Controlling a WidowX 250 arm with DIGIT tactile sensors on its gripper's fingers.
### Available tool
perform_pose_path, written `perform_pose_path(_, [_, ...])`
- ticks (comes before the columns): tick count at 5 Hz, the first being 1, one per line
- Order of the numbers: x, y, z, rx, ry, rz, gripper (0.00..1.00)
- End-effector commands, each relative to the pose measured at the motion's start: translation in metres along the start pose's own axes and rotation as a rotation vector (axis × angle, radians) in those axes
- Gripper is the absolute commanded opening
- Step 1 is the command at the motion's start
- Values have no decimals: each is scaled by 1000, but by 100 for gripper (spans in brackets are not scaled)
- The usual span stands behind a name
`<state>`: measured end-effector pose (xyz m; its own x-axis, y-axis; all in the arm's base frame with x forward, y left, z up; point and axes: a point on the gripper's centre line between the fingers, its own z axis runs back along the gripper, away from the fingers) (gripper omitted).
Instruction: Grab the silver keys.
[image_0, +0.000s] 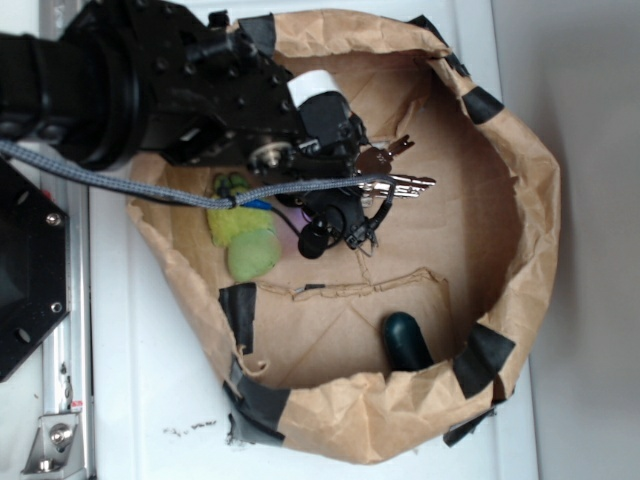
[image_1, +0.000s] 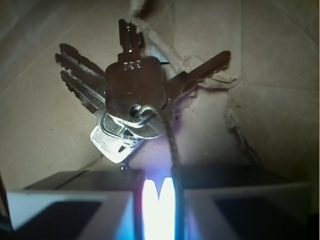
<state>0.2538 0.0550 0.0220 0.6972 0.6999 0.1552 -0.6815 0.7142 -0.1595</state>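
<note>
Your hand (image_1: 159, 200) fills the bottom of the wrist view, its two pale fingers (image_1: 70, 210) drawn nearly together with only a bright slit between them. The thin wire ring (image_1: 172, 145) runs down from the keys (image_1: 132, 100) into that slit, so I judge the hand is clamped on the ring and not on a key blade. That would explain how the bunch sits: the keys fan out from one point just above the fingers, one blade pointing to the top of the frame, several spread to the upper left, one to the upper right. Whether they lie on the cardboard or have cleared it, you cannot tell from this view.

In the exterior view the hand (image_0: 375, 190) is at the upper middle of the frame, at the end of the black arm (image_0: 150, 85) that reaches in from the upper left. The keys (image_0: 400, 175) poke out to the right of it, their silver tips bright against the brown.

Around them is a crumpled paper-bag bin (image_0: 535, 230), its rim held with black tape, resting on the white desk (image_0: 150, 390). A yellow-green plush toy (image_0: 248, 245) lies left of the hand, near but apart from the keys. A dark green rounded object (image_0: 405, 340) sits at the lower middle, well apart. Neither crowds your grip.

A hold on thin wire is slight; I would lift slowly, since the bunch may swing or slip.
</note>
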Motion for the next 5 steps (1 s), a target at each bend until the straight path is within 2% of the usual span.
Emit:
perform_pose_path(1, [8, 1, 10, -19, -29, -2, 0])
perform_pose_path(4, [14, -2, 28, -23, -16, 9, 0])
perform_pose_path(5, [29, -12, 65, -78, -32, 47, 0])
